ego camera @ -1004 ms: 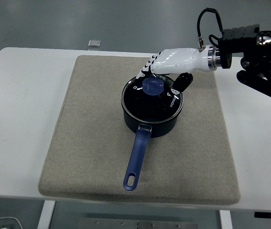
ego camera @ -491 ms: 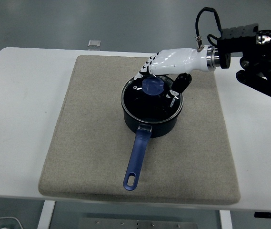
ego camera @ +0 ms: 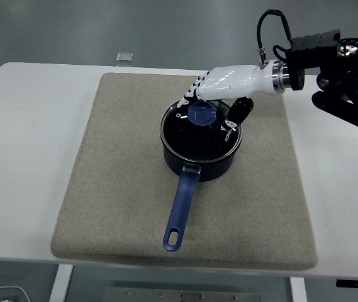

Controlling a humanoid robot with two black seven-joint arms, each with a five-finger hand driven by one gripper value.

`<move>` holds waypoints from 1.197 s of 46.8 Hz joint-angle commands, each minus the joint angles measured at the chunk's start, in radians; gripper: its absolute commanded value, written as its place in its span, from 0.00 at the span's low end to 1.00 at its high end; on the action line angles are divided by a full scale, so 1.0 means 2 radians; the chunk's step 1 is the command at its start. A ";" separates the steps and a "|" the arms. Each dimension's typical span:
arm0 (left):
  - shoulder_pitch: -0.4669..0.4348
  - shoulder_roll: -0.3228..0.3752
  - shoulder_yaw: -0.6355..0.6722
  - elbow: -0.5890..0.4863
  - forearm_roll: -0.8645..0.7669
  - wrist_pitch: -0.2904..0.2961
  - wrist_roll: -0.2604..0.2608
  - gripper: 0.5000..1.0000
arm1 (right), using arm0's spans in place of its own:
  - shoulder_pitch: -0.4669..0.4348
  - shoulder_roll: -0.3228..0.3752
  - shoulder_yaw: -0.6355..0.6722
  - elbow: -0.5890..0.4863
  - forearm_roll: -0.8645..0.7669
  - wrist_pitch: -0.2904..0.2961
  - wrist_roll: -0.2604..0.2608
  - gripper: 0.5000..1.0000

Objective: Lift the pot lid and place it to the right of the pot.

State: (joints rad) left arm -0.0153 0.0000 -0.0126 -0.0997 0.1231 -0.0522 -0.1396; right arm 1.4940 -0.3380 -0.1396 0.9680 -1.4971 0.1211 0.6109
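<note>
A dark pot [ego camera: 199, 157] with a long blue handle [ego camera: 182, 211] stands on the beige mat, the handle pointing at the near edge. Its glass lid [ego camera: 191, 132] lies on the pot, with a blue knob [ego camera: 201, 113] in the middle. My right hand [ego camera: 219, 100], white with black fingertips, hovers over the lid's far side. The fingers [ego camera: 191, 93] reach past the knob on its far side and the thumb [ego camera: 240, 110] hangs to the knob's right. The hand is open and the knob shows uncovered between them. The left arm is out of view.
The beige mat [ego camera: 122, 182] covers most of the white table [ego camera: 27, 157]. A bare strip of mat [ego camera: 270, 176] lies to the right of the pot. A small grey object [ego camera: 124, 57] sits at the table's far edge. The right arm's black body [ego camera: 348, 75] hangs over the table's right side.
The right hand has hardly moved over the lid. Pot and lid have not moved.
</note>
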 commanded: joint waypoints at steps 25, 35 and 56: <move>0.000 0.000 0.000 0.000 0.001 0.000 0.000 1.00 | -0.006 0.004 0.000 0.000 0.000 -0.002 0.000 0.60; 0.000 0.000 0.000 0.000 0.000 0.000 0.000 1.00 | -0.008 0.006 0.001 0.000 0.000 -0.005 0.000 0.47; 0.000 0.000 0.000 0.000 0.001 0.000 0.000 1.00 | -0.008 0.004 0.001 0.000 0.000 -0.003 0.000 0.00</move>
State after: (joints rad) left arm -0.0153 0.0000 -0.0123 -0.0997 0.1235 -0.0521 -0.1396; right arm 1.4780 -0.3313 -0.1375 0.9680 -1.4971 0.1150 0.6108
